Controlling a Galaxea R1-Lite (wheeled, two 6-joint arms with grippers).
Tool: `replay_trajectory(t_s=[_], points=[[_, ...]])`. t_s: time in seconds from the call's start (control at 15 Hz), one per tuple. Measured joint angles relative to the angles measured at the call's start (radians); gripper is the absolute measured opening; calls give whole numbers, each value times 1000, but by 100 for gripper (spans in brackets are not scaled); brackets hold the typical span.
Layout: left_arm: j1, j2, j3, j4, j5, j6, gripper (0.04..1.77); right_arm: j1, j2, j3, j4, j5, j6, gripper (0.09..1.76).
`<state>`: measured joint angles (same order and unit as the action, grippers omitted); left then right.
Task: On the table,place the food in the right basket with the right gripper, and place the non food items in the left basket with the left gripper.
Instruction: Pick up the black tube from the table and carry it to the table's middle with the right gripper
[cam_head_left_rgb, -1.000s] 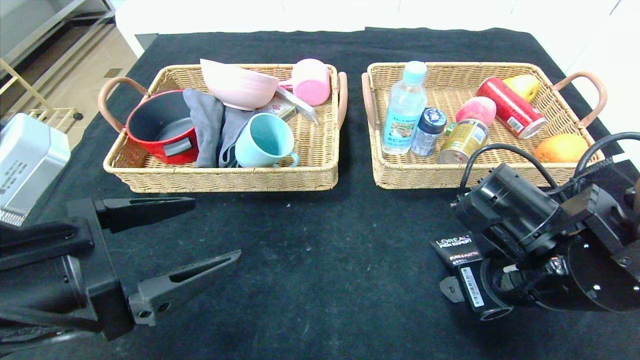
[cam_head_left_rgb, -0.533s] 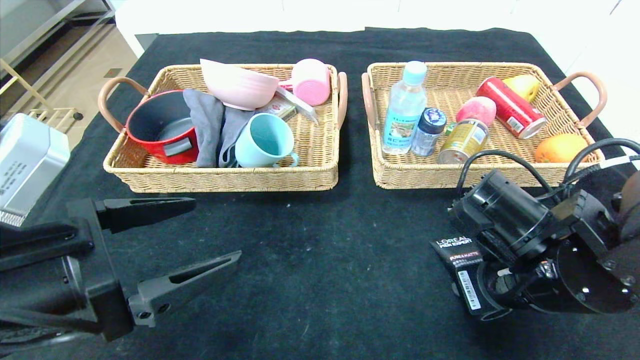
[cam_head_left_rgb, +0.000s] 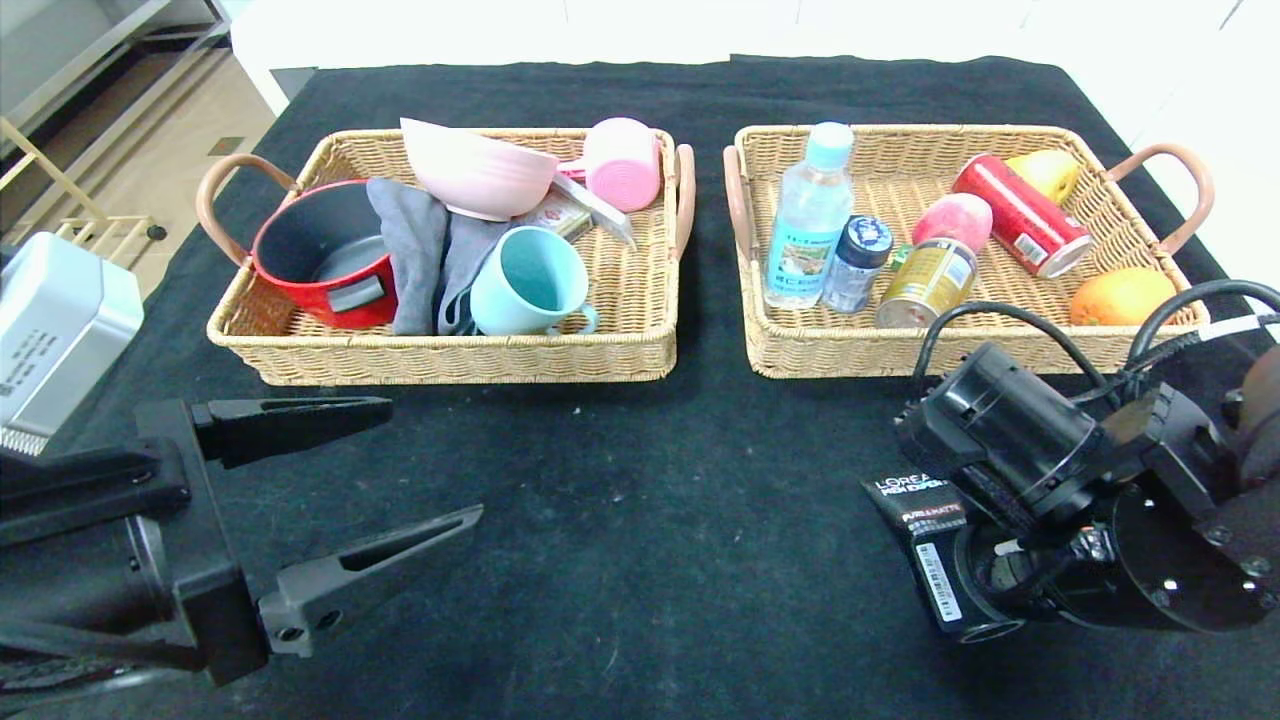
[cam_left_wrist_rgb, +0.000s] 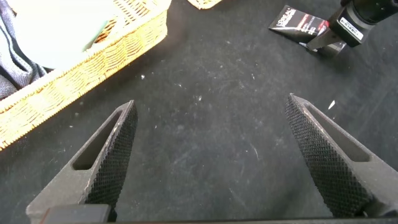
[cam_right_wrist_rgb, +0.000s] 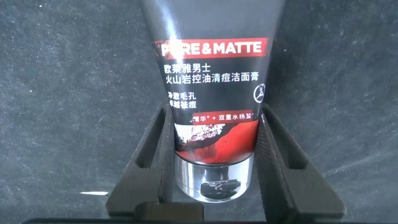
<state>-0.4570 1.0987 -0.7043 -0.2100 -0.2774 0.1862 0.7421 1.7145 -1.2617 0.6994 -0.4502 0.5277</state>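
The black L'Oreal tube (cam_head_left_rgb: 920, 510) lies on the black table (cam_head_left_rgb: 650, 500) in front of the right basket (cam_head_left_rgb: 900, 135). My right gripper (cam_right_wrist_rgb: 214, 112) is shut on it near its silver cap, one finger against each side. In that basket are the water bottle (cam_head_left_rgb: 808, 215), the blue-lidded jar (cam_head_left_rgb: 858, 262) and the gold can (cam_head_left_rgb: 928, 283). The left basket (cam_head_left_rgb: 450, 365) holds the grey towel (cam_head_left_rgb: 425, 250) and the pink bowl (cam_head_left_rgb: 475, 170). Well above the table's front left, my left gripper (cam_head_left_rgb: 432, 460) is open with nothing between its fingers.
The left basket also has a red pot (cam_head_left_rgb: 320, 250), a teal mug (cam_head_left_rgb: 530, 280) and a pink ribbed cup (cam_head_left_rgb: 622, 162). A red can (cam_head_left_rgb: 1020, 215), a peach (cam_head_left_rgb: 952, 218) and an orange (cam_head_left_rgb: 1120, 295) lie in the right basket. A grey-white box (cam_head_left_rgb: 55, 330) stands at far left.
My right gripper's fingers have closed on the tube. The left arm has not moved.
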Motion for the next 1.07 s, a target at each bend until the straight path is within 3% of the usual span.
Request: replay_trajectory(t_s=[0.6, 1.07], points=[[0, 0, 0, -1, 0, 0, 172, 18, 6, 2, -9, -1, 31, 81], [0, -2, 6, -1, 0, 9, 172, 110, -55, -61, -2, -3, 26, 81]])
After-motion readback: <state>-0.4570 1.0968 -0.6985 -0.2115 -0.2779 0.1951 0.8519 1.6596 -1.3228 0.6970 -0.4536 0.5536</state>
